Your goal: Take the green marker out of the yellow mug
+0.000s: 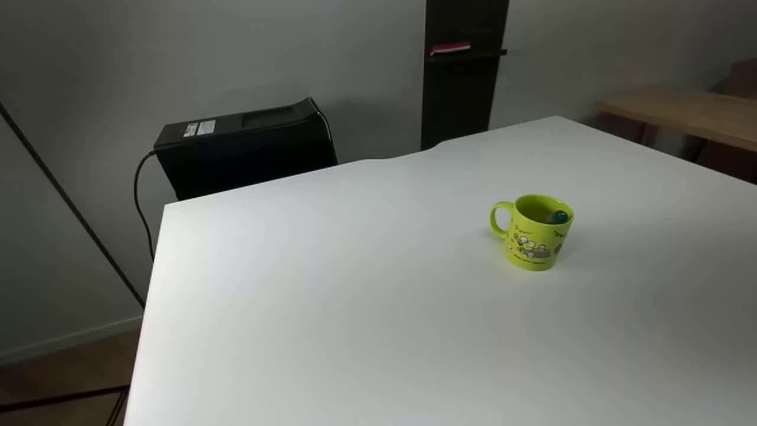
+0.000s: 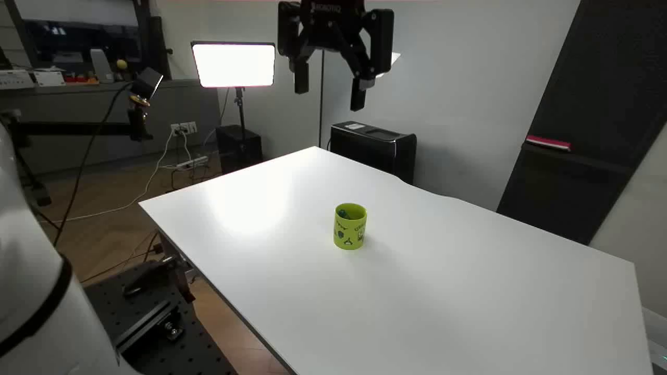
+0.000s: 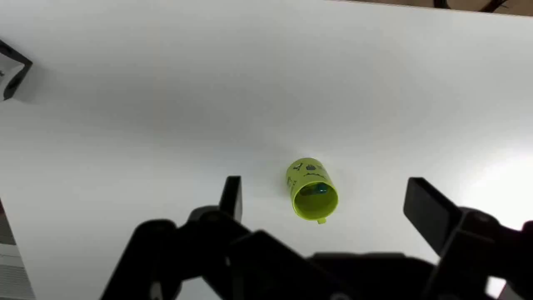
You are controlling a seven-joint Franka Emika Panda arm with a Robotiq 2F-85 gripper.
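The yellow mug (image 1: 532, 245) stands upright on the white table. Its loop handle shows in an exterior view, and the mug shows also in an exterior view (image 2: 348, 234) and in the wrist view (image 3: 309, 171). The green marker (image 1: 557, 217) is inside the mug, leaning against the wall. Only its dark rounded end shows near the rim; the end shows also in an exterior view (image 2: 342, 213) and in the wrist view (image 3: 320, 188). Its lower part is mostly hidden. My gripper (image 2: 330, 87) is open and empty, high above the table. In the wrist view the mug appears between the fingers (image 3: 324, 183).
The white table (image 2: 443, 291) bears the mug. A black box-shaped unit (image 2: 372, 148) stands beyond the table's edge by the wall. A lit panel lamp (image 2: 233, 65) stands behind. A dark-edged object (image 3: 16, 68) shows at the wrist view's left edge.
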